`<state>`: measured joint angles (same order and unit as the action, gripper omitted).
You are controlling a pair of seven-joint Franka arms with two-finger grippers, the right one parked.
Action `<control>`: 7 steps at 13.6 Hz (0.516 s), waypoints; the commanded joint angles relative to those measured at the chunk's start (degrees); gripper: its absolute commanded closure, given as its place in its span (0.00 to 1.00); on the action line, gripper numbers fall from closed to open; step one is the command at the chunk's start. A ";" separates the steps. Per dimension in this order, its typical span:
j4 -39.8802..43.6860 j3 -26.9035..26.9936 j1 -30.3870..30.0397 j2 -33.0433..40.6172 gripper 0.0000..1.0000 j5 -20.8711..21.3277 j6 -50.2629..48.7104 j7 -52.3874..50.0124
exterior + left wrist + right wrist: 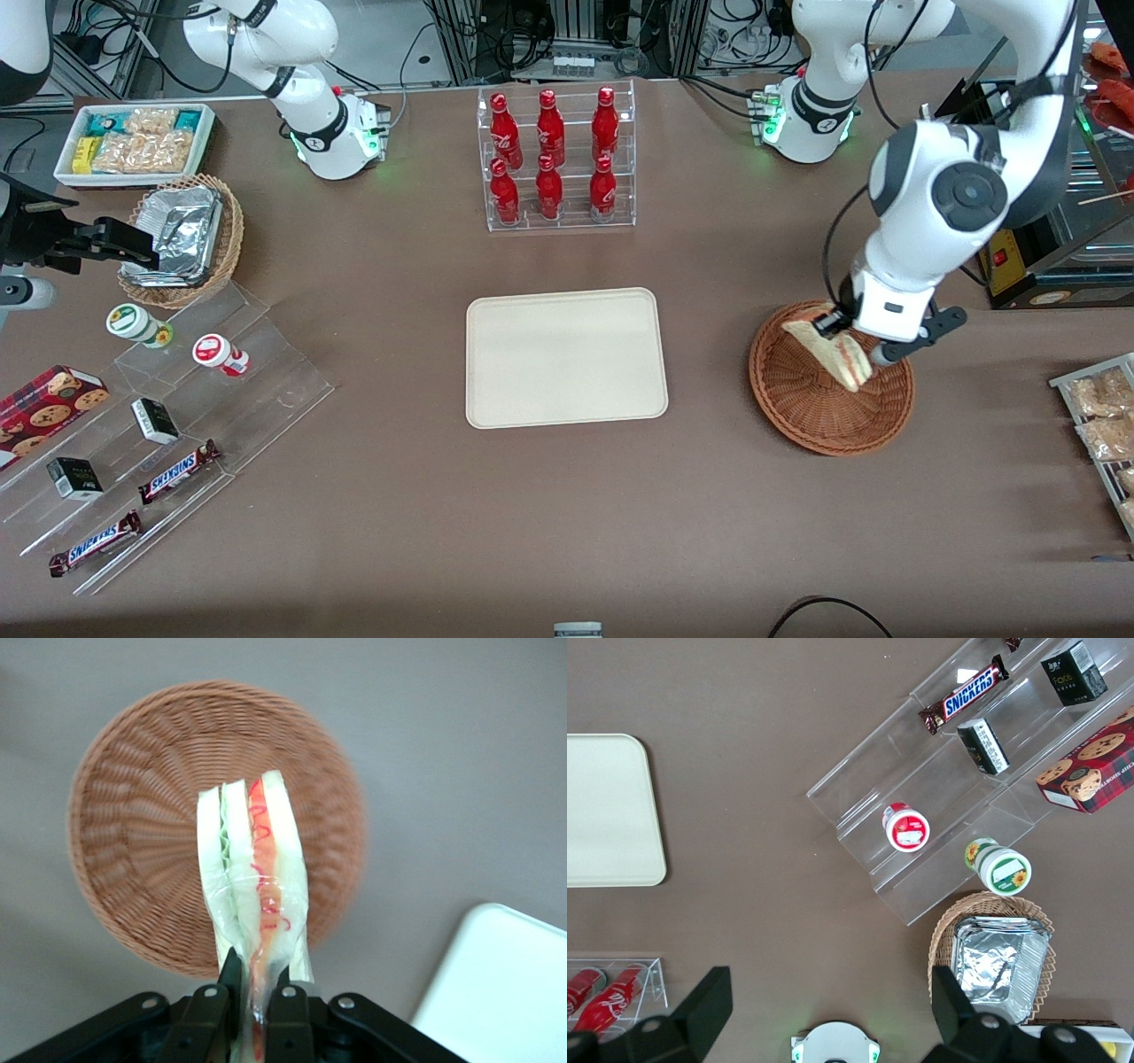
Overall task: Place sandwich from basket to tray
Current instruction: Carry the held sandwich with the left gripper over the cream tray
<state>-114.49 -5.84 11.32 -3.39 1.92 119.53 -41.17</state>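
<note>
Presently the pincer [252, 997] was clamped on one end of the sandwich [252, 877], holding it clear above the basket [133, 833], which lay directly beneath on the counter [567, 514]. Nearby, toward the parked arm's end, the tray [565, 356] sat bare, apart from the basket.
</note>
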 commanded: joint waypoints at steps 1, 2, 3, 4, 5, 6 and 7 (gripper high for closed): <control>8.47 -0.05 7.10 -6.08 1.00 0.55 -2.72 -0.23; 10.85 -0.05 9.74 -8.45 1.00 0.55 -2.72 -0.40; 12.96 -0.05 11.95 -10.48 1.00 0.55 -2.72 -0.75; 15.33 -0.05 14.58 -12.85 1.00 0.55 -2.72 -0.84; 17.18 -0.05 16.17 -15.04 1.00 0.55 -2.63 -0.84; 18.68 -0.05 17.40 -17.33 1.00 0.37 -2.29 -0.76; 20.69 -0.05 18.98 -19.70 1.00 0.37 -2.19 -0.58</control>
<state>-99.93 -6.61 27.91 -17.59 1.91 118.33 -41.72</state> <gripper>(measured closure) 0.850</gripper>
